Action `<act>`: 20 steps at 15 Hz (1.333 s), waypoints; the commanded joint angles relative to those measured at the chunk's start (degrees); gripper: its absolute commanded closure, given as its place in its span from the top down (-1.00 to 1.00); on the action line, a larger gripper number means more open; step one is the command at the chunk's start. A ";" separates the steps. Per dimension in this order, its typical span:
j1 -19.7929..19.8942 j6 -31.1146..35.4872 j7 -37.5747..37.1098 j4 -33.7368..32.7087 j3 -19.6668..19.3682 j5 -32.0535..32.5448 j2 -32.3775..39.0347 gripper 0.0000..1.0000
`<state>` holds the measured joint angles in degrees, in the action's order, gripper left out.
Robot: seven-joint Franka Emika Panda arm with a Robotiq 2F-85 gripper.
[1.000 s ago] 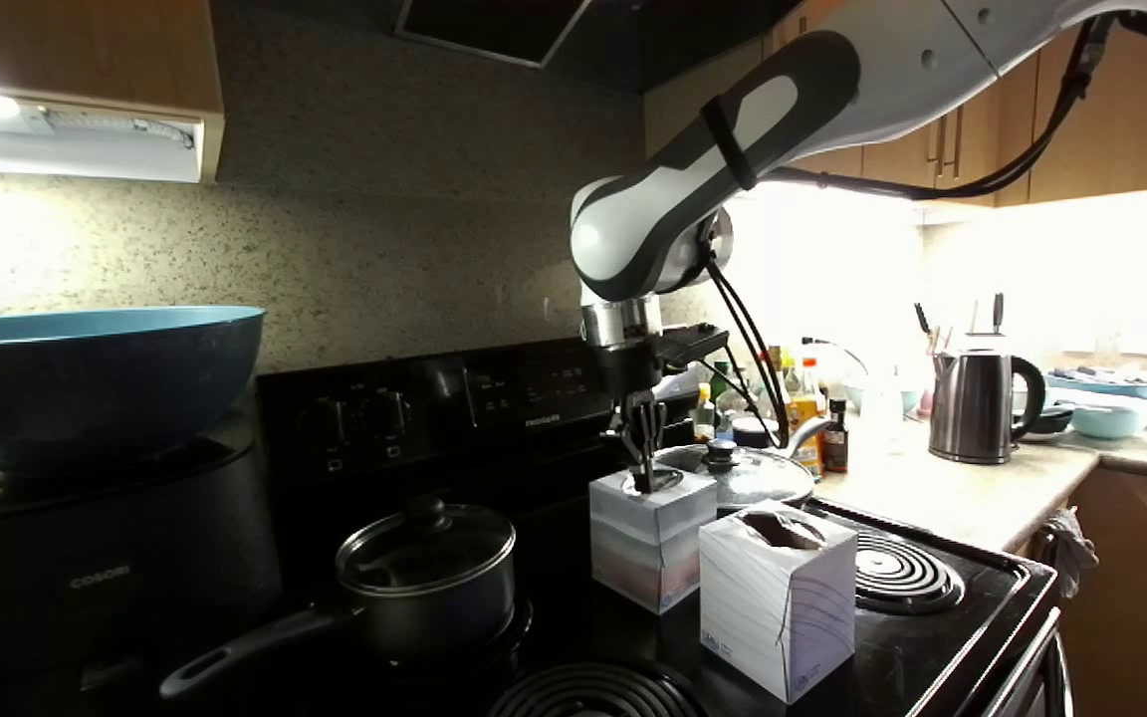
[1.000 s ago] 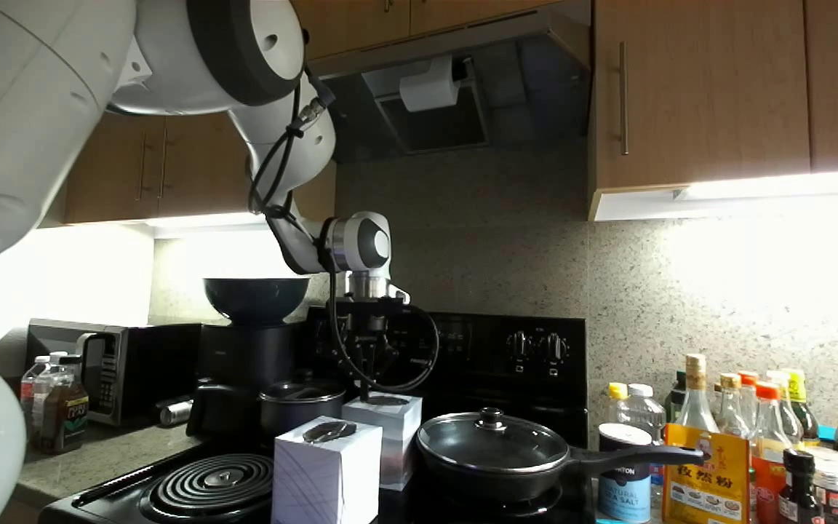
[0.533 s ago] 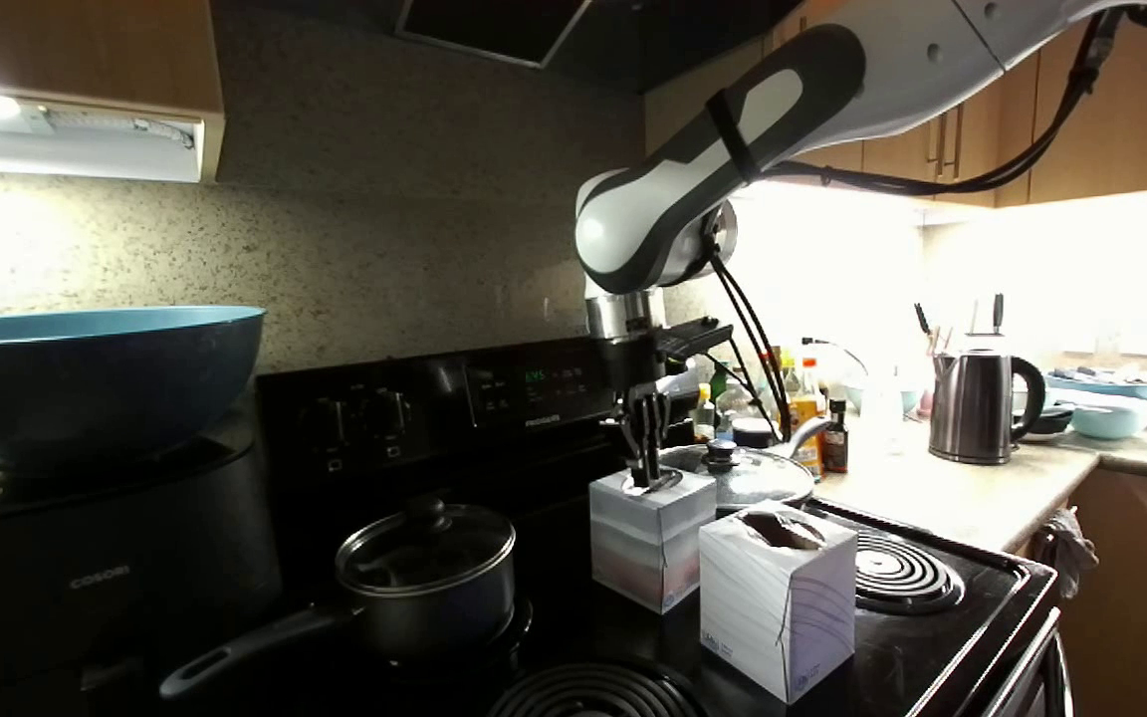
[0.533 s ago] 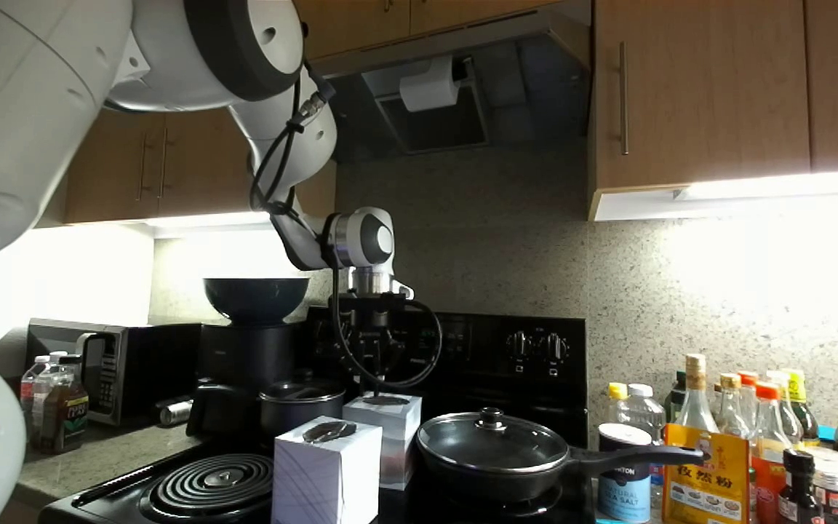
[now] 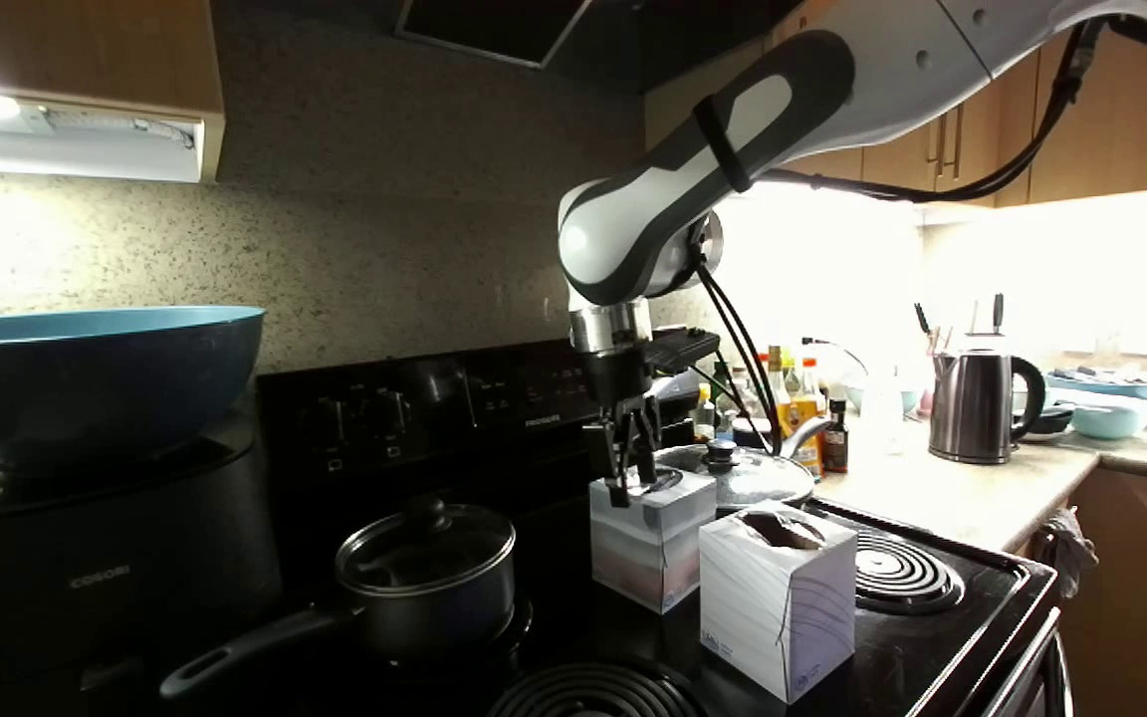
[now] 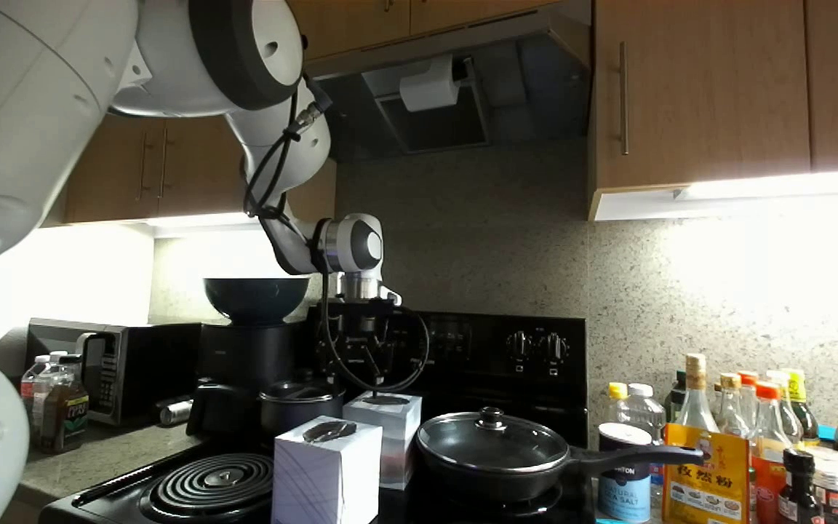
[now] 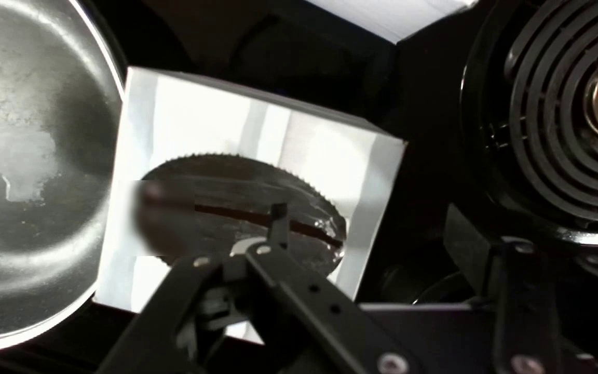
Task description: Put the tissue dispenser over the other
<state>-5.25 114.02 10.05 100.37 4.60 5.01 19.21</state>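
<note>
The black two-fingered gripper [image 7: 371,235] has spread apart at the greyish pink-banded cardboard tissue cube [image 5: 649,548]; near it, the wrist view crops a whitish cubic cardboard box [image 7: 390,16].

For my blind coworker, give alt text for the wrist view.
The open gripper straddles an edge of a grey-striped tissue box, one jaw over its opening. Partly visible: a pan at left, a coil burner at right, a whitish box at top.
</note>
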 commanded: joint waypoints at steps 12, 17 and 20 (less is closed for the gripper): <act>1.47 -2.88 3.00 -2.40 0.22 -0.75 2.90 -0.47; 0.76 -5.28 0.85 -2.14 -0.19 0.52 -0.12 -0.85; -0.52 -8.35 -0.96 -1.51 -0.49 3.81 -3.78 -0.86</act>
<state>-4.69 108.98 10.93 97.37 4.42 5.54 20.09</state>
